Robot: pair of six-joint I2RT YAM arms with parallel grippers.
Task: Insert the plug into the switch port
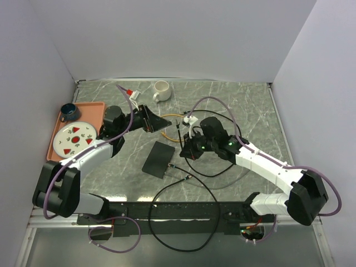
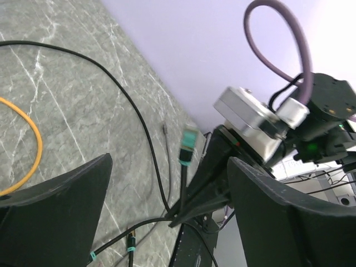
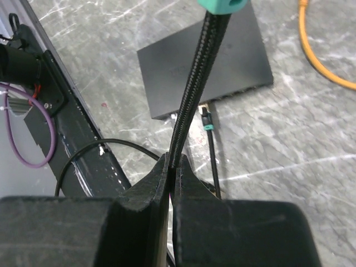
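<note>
Right gripper [image 3: 171, 167] pinches the cable [image 3: 194, 78] just below its teal plug [image 2: 190, 144]; left gripper [image 2: 167, 172] gapes wide, holding nothing.

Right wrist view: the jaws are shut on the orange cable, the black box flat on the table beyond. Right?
No. The right wrist view shows them shut on the black braided cable, with the black box flat on the table beyond.

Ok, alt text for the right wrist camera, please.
The right gripper is shut on a black braided cable that rises to a teal plug at the frame's top edge. Beyond it a flat black box lies on the grey marble table, with a black cable plugged into its edge and an orange cable at upper right.
</note>
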